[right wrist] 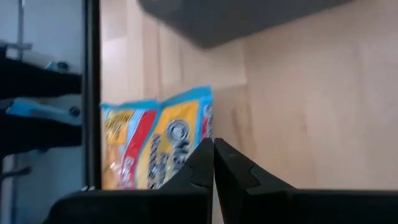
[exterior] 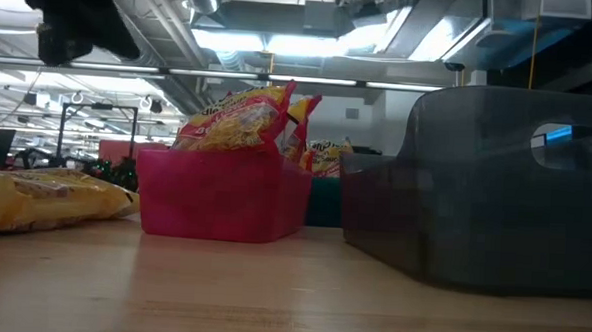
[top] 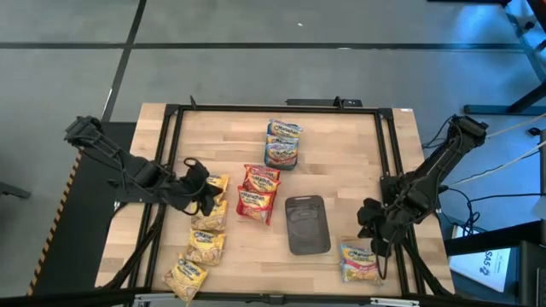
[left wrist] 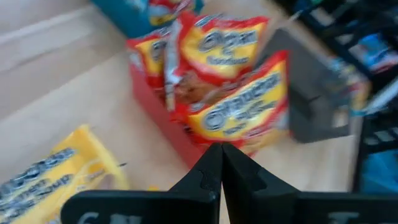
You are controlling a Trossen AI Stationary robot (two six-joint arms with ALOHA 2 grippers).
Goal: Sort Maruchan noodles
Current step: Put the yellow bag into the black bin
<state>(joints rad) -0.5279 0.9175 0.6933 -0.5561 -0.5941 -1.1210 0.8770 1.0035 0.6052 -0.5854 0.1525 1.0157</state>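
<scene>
- The left gripper (top: 207,198) hovers over the left part of the pale wooden worktop (top: 341,170), above the yellow-orange crinkly plastic noodle packets (top: 205,243), which lie loose in a row running toward the near edge.
- Its two dark fingers (left wrist: 214,171) are clenched tip to tip with nothing between them; the left wrist view looks past them at the red packets.
- The red crinkly noodle packets (top: 258,192) stand bunched in a pink rectangular plastic tray (exterior: 220,195) near the middle of the worktop — from table height they stick up above its rim.
- Blue-and-pink packets (top: 282,143) sit in a teal tray farther back, just beyond the red ones.
- A dark grey rectangular tray (top: 307,224) lies to the right of the red packets.
- The right gripper (top: 373,223) is at the right side, near the frame rail, its fingers (right wrist: 208,163) pressed together and grasping nothing.
- One more blue-and-pink packet (top: 359,261) lies loose on the worktop near the front right corner — just beside the right gripper.
</scene>
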